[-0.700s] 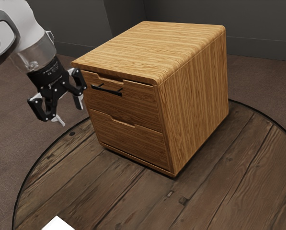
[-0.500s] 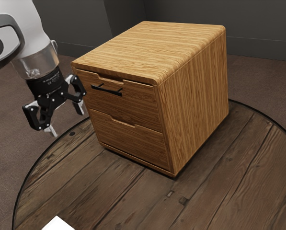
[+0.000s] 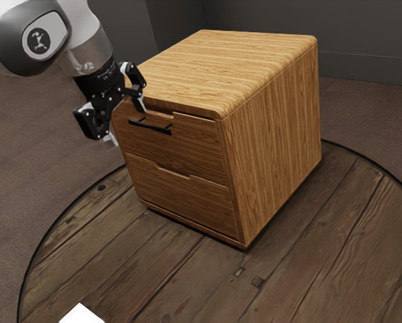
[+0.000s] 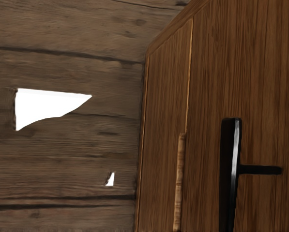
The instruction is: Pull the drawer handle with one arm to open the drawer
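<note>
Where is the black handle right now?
The black handle sits on the front of the top drawer, toward the exterior view's left, just under the top edge of the cabinet and right beside the open gripper.

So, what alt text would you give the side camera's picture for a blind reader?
A robot arm's open black pincer hovers at the black handle of the top drawer of a two-drawer wooden cabinet. Both drawers look shut; the cabinet stands on a round dark plank table.

White-and-grey robot arm (image 3: 36, 37) cut off at frame's upper left, flat white object (image 3: 79, 314) clipped by bottom edge, unidentifiable, black bar drawer handle (image 4: 230, 174) runs past the wrist view's edge.
</note>
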Robot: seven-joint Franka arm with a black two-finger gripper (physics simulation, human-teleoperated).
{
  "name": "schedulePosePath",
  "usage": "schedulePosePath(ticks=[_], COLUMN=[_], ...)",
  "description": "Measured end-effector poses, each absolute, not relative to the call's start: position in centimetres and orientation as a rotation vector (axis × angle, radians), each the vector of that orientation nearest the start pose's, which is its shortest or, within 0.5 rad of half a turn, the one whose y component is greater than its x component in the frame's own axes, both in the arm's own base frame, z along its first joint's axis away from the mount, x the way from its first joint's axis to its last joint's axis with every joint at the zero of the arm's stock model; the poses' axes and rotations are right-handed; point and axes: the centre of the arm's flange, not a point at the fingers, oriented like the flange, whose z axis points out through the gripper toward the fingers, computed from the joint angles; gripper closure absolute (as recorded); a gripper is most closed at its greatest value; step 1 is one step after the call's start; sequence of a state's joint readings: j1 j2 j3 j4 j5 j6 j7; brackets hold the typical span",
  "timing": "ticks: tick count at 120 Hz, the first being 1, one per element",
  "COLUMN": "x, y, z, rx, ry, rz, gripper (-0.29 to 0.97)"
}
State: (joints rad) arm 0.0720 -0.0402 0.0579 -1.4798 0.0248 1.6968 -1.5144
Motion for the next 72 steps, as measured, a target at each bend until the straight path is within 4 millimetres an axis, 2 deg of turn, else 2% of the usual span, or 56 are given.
schedulePosePath(ticks=[34,72], x=[55.6,55.8], y=[7.1,7.4], z=[69.6,68.7], rx=[1.981,1.939], ry=[2.157,2.169], rz=[0.326,0.301], gripper=[0.01,0.21])
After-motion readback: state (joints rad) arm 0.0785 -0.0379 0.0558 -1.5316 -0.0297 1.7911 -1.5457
